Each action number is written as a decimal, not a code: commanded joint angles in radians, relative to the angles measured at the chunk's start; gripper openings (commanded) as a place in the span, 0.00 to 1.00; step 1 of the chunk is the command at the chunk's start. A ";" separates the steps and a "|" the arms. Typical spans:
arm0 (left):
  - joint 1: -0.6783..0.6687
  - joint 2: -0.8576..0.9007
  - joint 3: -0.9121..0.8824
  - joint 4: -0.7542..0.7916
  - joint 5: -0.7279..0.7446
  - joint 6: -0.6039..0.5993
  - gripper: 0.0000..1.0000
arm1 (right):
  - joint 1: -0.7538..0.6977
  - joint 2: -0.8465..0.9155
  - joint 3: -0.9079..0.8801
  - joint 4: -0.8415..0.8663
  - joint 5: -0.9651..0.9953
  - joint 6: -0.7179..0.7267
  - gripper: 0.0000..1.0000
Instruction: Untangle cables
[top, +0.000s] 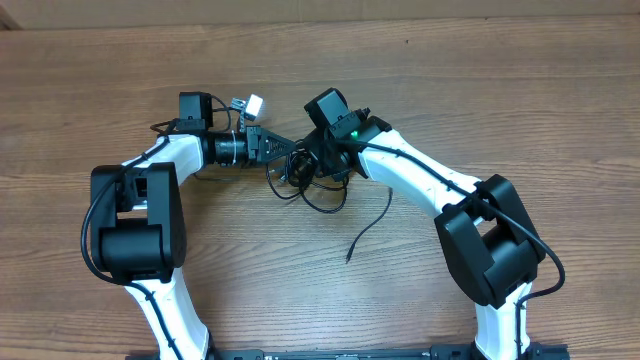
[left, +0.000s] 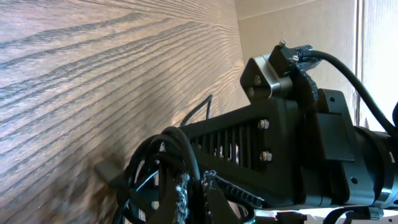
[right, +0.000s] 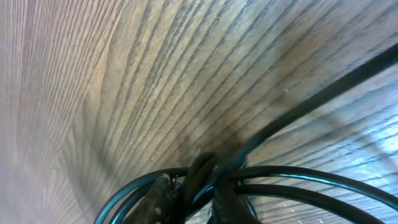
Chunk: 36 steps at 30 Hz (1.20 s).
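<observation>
The cables (top: 303, 182) are thin black cords bunched in loose loops on the wooden table (top: 450, 90), between my two grippers. One loose end (top: 366, 232) trails toward the front right. My left gripper (top: 290, 152) reaches in from the left, and in the left wrist view its fingers (left: 194, 194) are pressed together on a strand beside the cable loops (left: 158, 168). My right gripper (top: 316, 166) comes in from the right. In the right wrist view its fingers (right: 193, 198) are partly open at the cable loops (right: 298, 180), just above the table.
The right gripper's black body (left: 280, 143) fills much of the left wrist view, very close to the left fingers. A small white and grey camera (top: 248, 103) sits on the left wrist. A cardboard wall (top: 320, 10) borders the table's far edge.
</observation>
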 joint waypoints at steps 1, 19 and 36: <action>-0.002 -0.005 0.004 0.005 0.068 0.018 0.04 | 0.011 0.018 -0.021 0.009 -0.038 -0.004 0.17; -0.009 -0.005 0.004 -0.032 -0.115 -0.076 0.04 | 0.037 0.018 -0.022 0.003 -0.102 -0.007 0.16; -0.010 -0.005 0.004 -0.032 -0.112 -0.084 0.04 | 0.057 0.043 -0.024 -0.016 -0.038 -0.010 0.13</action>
